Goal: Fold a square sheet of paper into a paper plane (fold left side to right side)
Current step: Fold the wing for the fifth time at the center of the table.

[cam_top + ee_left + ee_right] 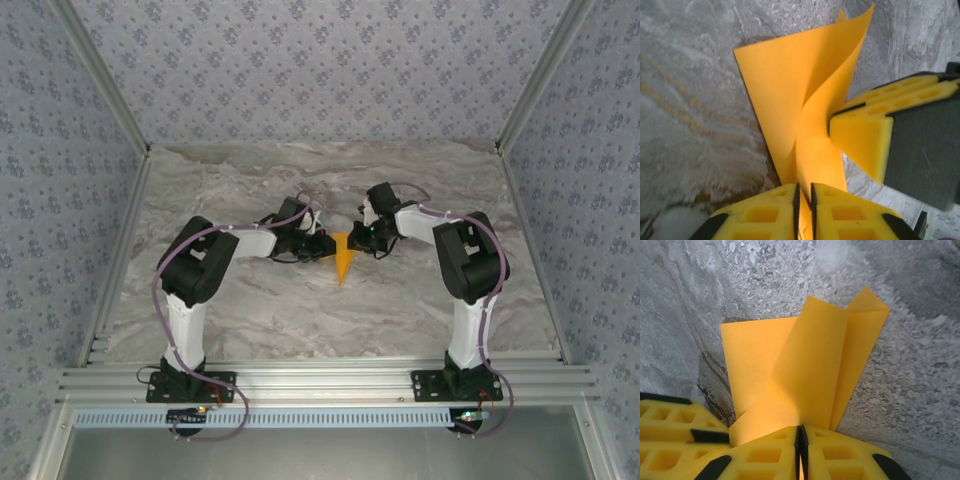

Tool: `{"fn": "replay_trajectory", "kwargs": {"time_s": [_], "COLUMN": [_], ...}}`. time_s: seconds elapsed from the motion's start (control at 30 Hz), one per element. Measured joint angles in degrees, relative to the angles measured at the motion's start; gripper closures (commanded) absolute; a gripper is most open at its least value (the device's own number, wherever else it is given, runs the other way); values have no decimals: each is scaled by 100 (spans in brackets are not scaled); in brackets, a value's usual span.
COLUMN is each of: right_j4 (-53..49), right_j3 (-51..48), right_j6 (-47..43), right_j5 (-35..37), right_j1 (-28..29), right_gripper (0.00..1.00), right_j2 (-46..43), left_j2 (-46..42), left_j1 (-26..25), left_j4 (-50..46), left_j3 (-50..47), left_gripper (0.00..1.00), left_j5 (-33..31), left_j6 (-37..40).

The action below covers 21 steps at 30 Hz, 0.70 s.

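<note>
- Location: one orange sheet of paper [344, 260], already part-folded into a narrow wedge, is at about the middle of the tabletop [250, 310]. Its pointed end is turned toward the near edge.
- Condition of the sheet: in the left wrist view a flap stands up off the tabletop and curls, not pressed flat. The right wrist view shows overlapping layers with one crease running up from the jaws.
- Right gripper [800, 430]: jaws are slightly open on the near edge of the sheet, with only a narrow gap between them.
- Left gripper [804, 189]: jaws are drawn close together, with the sheet running into the slim gap between them. Whether they pinch it or merely flank it cannot be told.
- Proximity: the two grippers meet over the sheet from opposite sides. In the left wrist view, a finger of the right gripper sits right against the standing flap.
- Risk 1, tearing: if both grips are firm and the arms draw apart or twist, thin paper held at two close points is likely to rip.
- Risk 2, skewed crease: the curled flap looks springy. Pressed down without its edges lined up, it would likely set a crooked fold.
- Risk 3, slip: if the left grip is loose, the sheet may pivot around the right jaws and lose its alignment.
- Risk 4, contact: with so little room between them, the grippers may knock each other or crush the raised flap.
- Count: one sheet of paper, two arms, two grippers, one tabletop.
</note>
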Motion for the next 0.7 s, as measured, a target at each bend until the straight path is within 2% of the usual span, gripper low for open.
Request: {"fn": "replay_trajectory", "kwargs": {"time_s": [0.2,0.33,0.53,0.7], "right_j4": [28,39,42,39], "right_j3": [-9,-13,-13,-13], "right_j6": [0,-2,-2,-2], "right_j5": [-76,-83,-85,-90], "right_j1": [-11,-11,-11,-11], "right_gripper": [89,89,89,89], "right_j2": [0,0,0,0], "left_j2": [-879,-1255,-1272,-909], "left_j1": [-17,-247,-863,-994], "left_j4": [-271,-256,-164,-181], "left_j3": [-352,-444,-446,-291], "left_gripper": [80,82,81,81], "left_j5": [-168,-142,17,48], "left_j6": [50,-44,-260,-297]}}
